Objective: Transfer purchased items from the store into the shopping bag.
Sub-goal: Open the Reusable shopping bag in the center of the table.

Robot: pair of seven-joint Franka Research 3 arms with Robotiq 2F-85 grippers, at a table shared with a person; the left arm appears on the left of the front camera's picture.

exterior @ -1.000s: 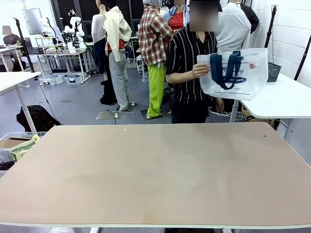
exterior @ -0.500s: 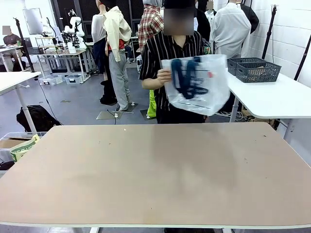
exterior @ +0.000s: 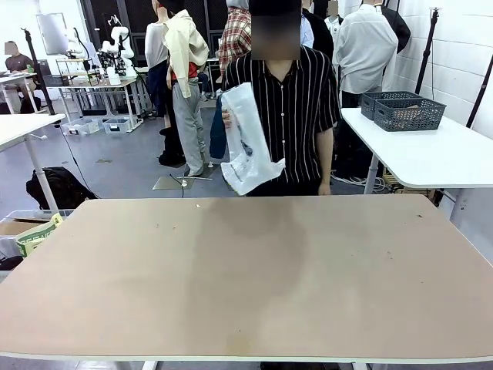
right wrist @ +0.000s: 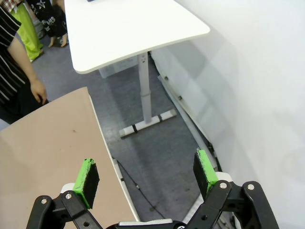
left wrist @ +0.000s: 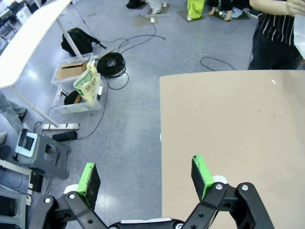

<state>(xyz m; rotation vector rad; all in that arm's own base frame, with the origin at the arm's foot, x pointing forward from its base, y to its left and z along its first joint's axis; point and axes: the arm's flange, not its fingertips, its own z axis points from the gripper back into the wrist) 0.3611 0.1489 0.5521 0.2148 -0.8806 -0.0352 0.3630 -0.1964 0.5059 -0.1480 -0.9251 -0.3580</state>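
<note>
Note the left end effector (left wrist: 145, 175) spread wide and empty, with one green pad above the near corner of the tabletop (left wrist: 228, 124) and the other above bare floor. Note the same at the right end effector (right wrist: 145, 174): spread wide, gripping nothing, hanging just past the tabletop's side edge.

Look far ahead of both end effectors, across the whole board, for the shopping bag (exterior: 246, 142). See it hanging limp and crumpled in the grip of a person (exterior: 296, 108), up off the tabletop, mouth not spread. Look well beyond the right end effector and off to its outer side for the store (exterior: 408, 114), resting on a white side table (exterior: 431, 158). Cannot tell its contents from here.

Judging by this, nothing to grasp within reach yet, and no item in the bag. Best to wait with both end effectors wide and clear of the person's hands until bag and store are set down close ahead. Then pinch the navy handle trim rather than the thin film, likely to slip and collapse. Hold the mouth open with one end effector and lower items straight down with the other.
</note>
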